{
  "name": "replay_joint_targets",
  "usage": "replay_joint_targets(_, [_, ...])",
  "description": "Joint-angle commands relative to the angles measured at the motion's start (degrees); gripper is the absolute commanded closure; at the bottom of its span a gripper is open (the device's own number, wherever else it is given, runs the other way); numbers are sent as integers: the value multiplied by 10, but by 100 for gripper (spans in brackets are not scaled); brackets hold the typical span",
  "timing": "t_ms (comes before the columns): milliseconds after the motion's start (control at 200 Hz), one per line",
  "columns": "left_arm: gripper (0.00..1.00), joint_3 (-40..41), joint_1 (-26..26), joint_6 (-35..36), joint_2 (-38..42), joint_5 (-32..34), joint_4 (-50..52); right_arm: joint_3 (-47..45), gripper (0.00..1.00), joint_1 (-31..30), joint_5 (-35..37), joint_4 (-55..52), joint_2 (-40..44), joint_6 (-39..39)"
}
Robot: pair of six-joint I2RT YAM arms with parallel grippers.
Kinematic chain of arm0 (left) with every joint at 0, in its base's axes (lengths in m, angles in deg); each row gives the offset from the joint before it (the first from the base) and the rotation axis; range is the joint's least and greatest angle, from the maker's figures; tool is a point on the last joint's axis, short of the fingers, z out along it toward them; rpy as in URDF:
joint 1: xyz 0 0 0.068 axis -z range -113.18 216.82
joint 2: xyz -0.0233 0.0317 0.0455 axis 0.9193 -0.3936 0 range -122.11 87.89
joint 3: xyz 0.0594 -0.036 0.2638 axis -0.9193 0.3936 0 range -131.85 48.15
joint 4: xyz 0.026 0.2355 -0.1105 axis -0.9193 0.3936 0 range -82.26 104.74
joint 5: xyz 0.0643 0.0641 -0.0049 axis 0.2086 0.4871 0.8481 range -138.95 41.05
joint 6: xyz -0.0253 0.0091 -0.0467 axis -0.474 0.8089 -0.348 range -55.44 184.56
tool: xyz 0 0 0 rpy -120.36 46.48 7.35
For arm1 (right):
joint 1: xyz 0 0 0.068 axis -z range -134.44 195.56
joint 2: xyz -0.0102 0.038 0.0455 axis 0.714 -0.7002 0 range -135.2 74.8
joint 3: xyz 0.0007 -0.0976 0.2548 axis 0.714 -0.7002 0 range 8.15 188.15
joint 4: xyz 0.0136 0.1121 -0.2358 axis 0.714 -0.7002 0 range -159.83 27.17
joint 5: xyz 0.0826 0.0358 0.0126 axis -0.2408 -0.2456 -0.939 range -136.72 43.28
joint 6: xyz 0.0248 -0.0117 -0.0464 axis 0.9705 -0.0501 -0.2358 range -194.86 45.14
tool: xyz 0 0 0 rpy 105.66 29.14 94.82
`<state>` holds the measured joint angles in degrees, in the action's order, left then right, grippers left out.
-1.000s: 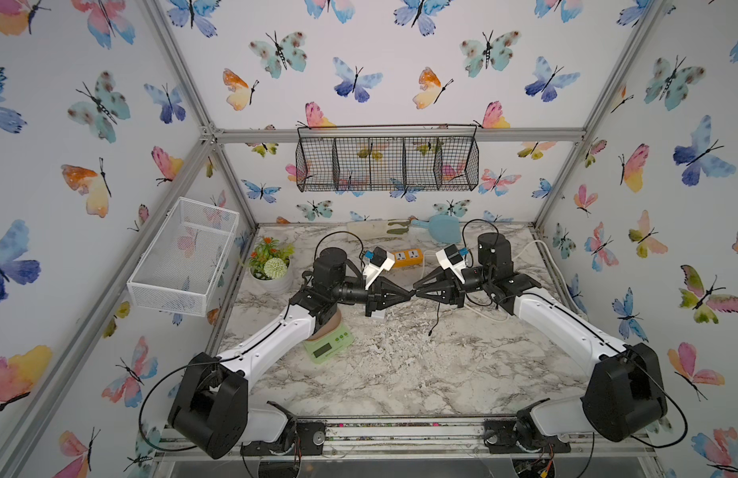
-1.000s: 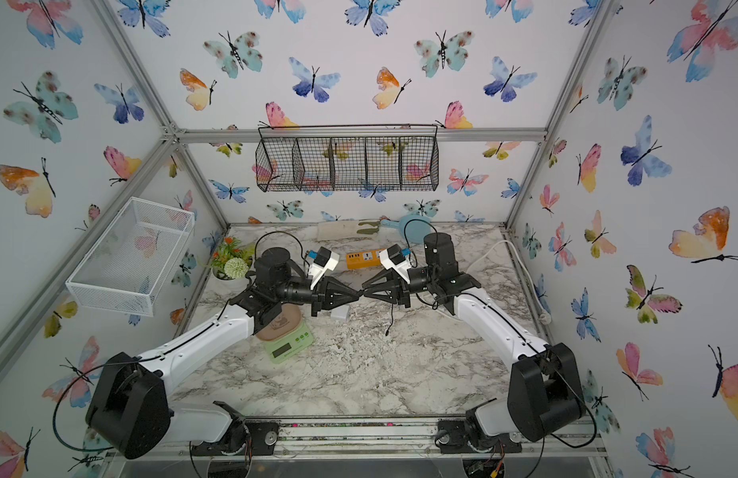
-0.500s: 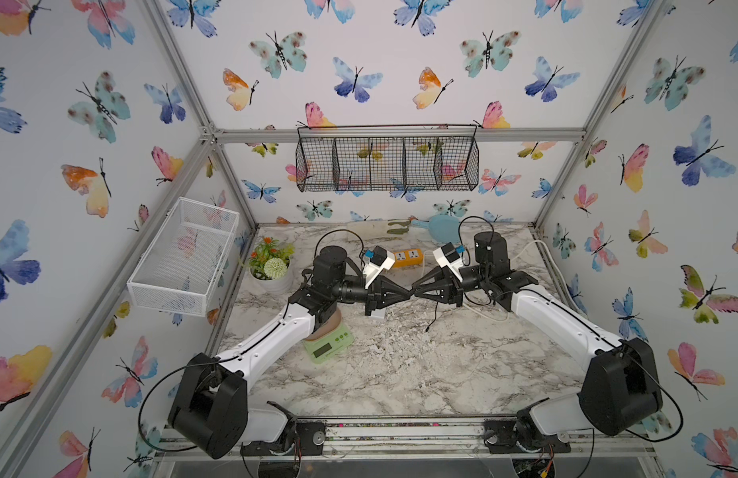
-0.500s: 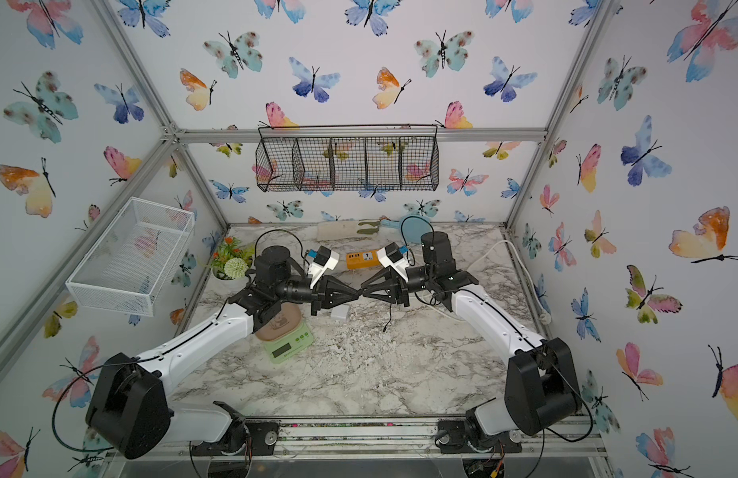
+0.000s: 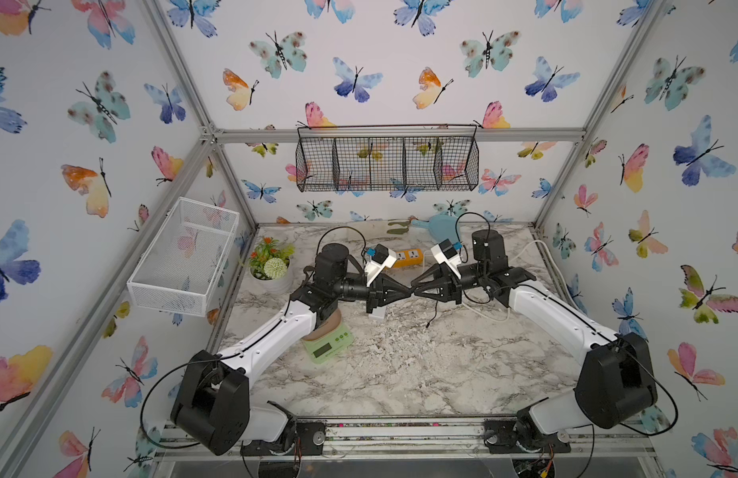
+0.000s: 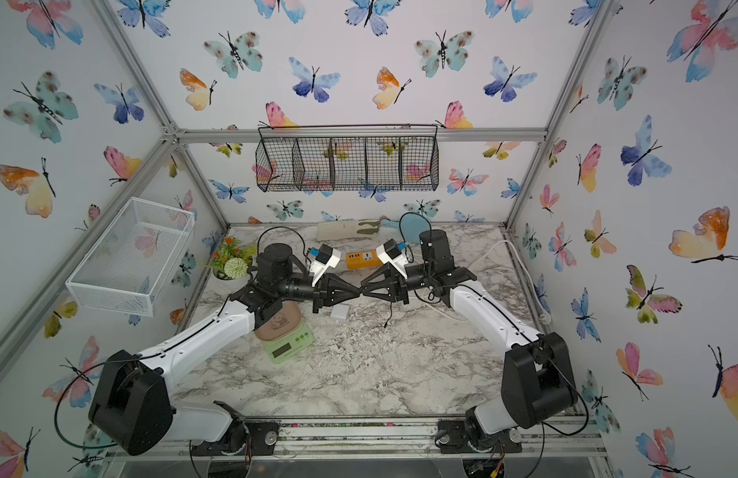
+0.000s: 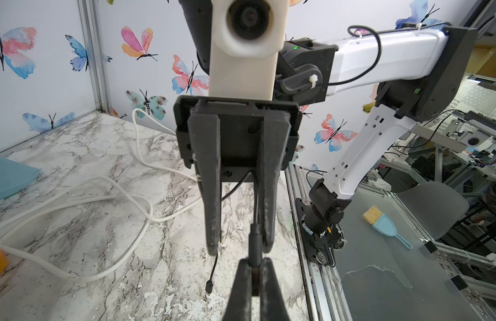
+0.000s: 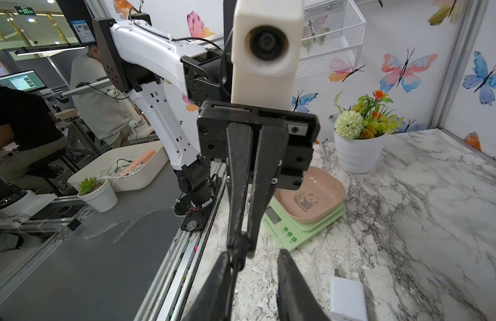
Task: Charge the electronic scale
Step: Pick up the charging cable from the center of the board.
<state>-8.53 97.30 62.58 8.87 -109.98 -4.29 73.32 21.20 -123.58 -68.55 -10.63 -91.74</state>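
Above the middle of the marble table (image 5: 400, 372), we see the left gripper (image 5: 408, 293) and the right gripper (image 5: 415, 291) meet tip to tip, level with each other and off the surface. The left wrist view shows the left gripper (image 7: 255, 266) clamped tight on the plug end of a thin black cable (image 7: 214, 266). The right gripper (image 7: 239, 248) faces it with its fingers (image 7: 212, 194) parted by a narrow gap, and the cable runs back through that gap. From the right wrist we see the same: the right gripper (image 8: 253, 254) stands partly spread, with the cable lying along one finger rather than being pinched. From the meeting point the cable (image 6: 390, 314) hangs toward the marble with its loose end free; we cannot tell whether that end touches the table. The electronic scale (image 5: 328, 345) sits at the near left of the table, partly under the left arm (image 5: 276, 331), with its display and green buttons facing the near edge. It lies to the near left of both grippers, and neither touches it. Its pinkish platter (image 8: 310, 194), marked with a panda, rests on top. A white adapter (image 6: 340, 311) lies flat on the marble just below the left gripper, apart from the scale. The orange power strip (image 6: 362, 260) lies farther back behind the grippers. A white cord (image 7: 102, 197) loops across the right side of the table, and a potted plant (image 5: 272, 269) stands at the far left.
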Motion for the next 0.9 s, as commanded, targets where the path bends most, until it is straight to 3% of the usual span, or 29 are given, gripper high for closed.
replay_joint_targets(0, [96, -13, 2, 14, -6, 2, 12, 17, 70, -3, -10, -19, -8, 6])
replay_joint_targets(300, [93, -16, 4, 20, -11, 7, 23, 16, 90, -2, 2, -21, -11, 12])
replay_joint_targets(330, [84, -15, 4, 18, -10, 8, 20, 15, 93, -3, 5, -22, -11, 12])
replay_joint_targets(400, [41, -10, 4, 12, -6, 18, 12, 13, 96, -3, 16, -21, -9, 11])
replay_joint_targets(460, [17, 2, 0, -5, 3, 34, -13, 10, 98, -3, 46, -20, -5, 12])
replay_joint_targets(486, [1, 10, -2, -12, 8, 41, -25, 7, 98, -3, 57, -17, -4, 14])
replay_joint_targets(576, [2, 43, -24, -63, 24, 96, -78, -5, 98, -3, 99, 1, 5, 31])
replay_joint_targets(716, [2, 98, -87, -143, 23, 153, -131, -42, 98, 0, 226, 59, 24, 96])
replay_joint_targets(896, [1, 108, -96, -142, -41, 245, -84, -93, 98, 16, 329, 123, 49, 186])
